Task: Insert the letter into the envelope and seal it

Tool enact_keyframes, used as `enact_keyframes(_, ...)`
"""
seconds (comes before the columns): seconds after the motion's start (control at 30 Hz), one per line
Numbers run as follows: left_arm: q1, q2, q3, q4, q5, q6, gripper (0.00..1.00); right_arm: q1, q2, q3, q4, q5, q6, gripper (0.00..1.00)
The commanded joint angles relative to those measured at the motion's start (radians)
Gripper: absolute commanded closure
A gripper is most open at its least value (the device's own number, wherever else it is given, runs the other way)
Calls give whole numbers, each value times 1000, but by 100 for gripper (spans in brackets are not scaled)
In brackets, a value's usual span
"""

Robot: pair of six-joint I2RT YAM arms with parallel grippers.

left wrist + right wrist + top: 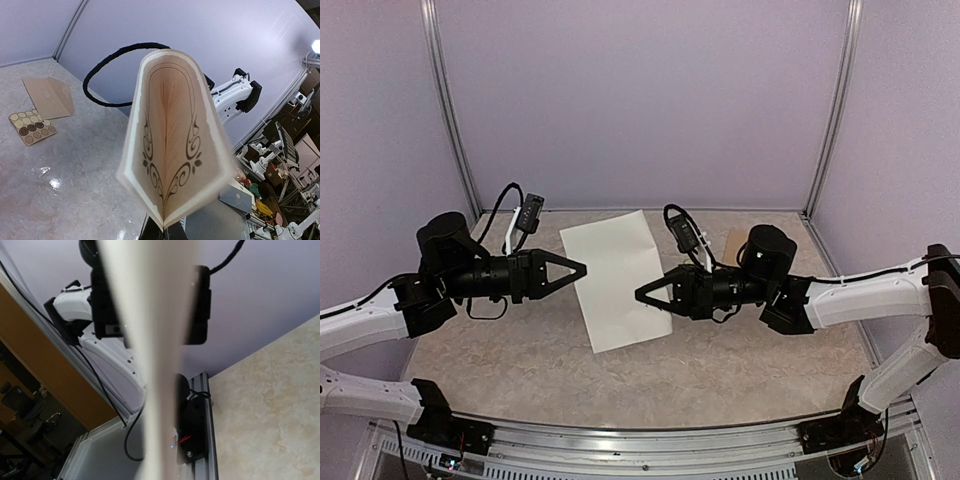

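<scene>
The thin cream-white paper letter, plain side up with its dark ornamental border curled inward, hangs above the middle of the tabletop. The closed left claw pinches its left edge and, as far as the overhead view shows, the closed right claw pinches its right edge. It looks light, limp and easily creased, bowing into a trough between the grips, so I judge gentle holds at opposite edges safest for steering it to the flat tan paper envelope, which lies toward the far right corner, well apart.
</scene>
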Motion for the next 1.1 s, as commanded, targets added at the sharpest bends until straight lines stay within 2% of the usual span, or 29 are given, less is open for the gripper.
enact_keyframes(0.0, 13, -14, -4, 27, -9, -4, 100, -5, -18, -19, 39, -12, 12, 100)
enact_keyframes(0.07, 19, -17, -3, 24, -5, -2, 100, -6, -22, -25, 41, -16, 14, 100)
enact_keyframes(0.1, 24, -18, -1, 21, -5, -2, 100, -6, -23, -26, 39, -19, 13, 90)
enact_keyframes(0.13, 25, -20, -1, 19, -4, -1, 100, -6, -26, -30, 39, -22, 15, 72)
enact_keyframes(0.17, 28, -22, 0, 17, -3, -1, 100, -6, -28, -36, 43, -22, 19, 62)
enact_keyframes(0.2, 29, -24, 1, 14, -2, 1, 100, -6, -30, -45, 48, -20, 22, 59)
enact_keyframes(0.23, 32, -26, 2, 11, -1, 2, 100, -6, -33, -50, 48, -17, 23, 59)
enact_keyframes(0.3, 37, -29, 4, 5, 0, 5, 100, -6, -37, -63, 50, -15, 28, 72)
enact_keyframes(0.33, 39, -31, 4, 3, 0, 4, 100, -6, -39, -70, 53, -13, 30, 89)
enact_keyframes(0.37, 42, -32, 4, 1, 0, 5, 100, -6, -40, -75, 54, -11, 31, 100)
enact_keyframes(0.5, 49, -41, 4, -9, 1, 7, 100, -6, -48, -90, 45, -7, 29, 100)
enact_keyframes(0.53, 51, -42, 5, -11, 2, 7, 100, -5, -49, -91, 40, -10, 28, 95)
enact_keyframes(0.57, 52, -44, 6, -14, 2, 7, 100, -6, -51, -95, 40, -11, 28, 75)
enact_keyframes(0.6, 54, -46, 8, -16, 3, 8, 100, -6, -56, -102, 44, -11, 31, 60)
enact_keyframes(0.63, 55, -48, 8, -16, 4, 9, 100, -6, -59, -109, 46, -7, 32, 56)
enact_keyframes(0.67, 56, -48, 10, -17, 5, 9, 100, -6, -63, -115, 47, -3, 33, 56)
enact_keyframes(0.7, 57, -49, 10, -17, 7, 9, 100, -6, -67, -122, 47, -1, 34, 63)
enact_keyframes(0.73, 57, -48, 11, -17, 9, 9, 100, -6, -68, -126, 46, 0, 34, 76)
enact_keyframes(0.77, 58, -47, 12, -15, 13, 7, 100, -6, -70, -130, 45, 2, 34, 98)
enact_keyframes(0.97, 61, -40, 16, -24, 31, 16, 100, -7, -82, -132, 25, 18, 21, 100)
enact_keyframes(1.0, 61, -39, 16, -25, 37, 17, 100, -6, -83, -129, 18, 18, 19, 92)
enact_keyframes(1.03, 61, -39, 17, -25, 48, 19, 100, -8, -84, -128, 17, 20, 18, 71)
enact_keyframes(1.07, 61, -38, 19, -24, 78, 24, 100, -7, -86, -126, 19, 23, 20, 59)
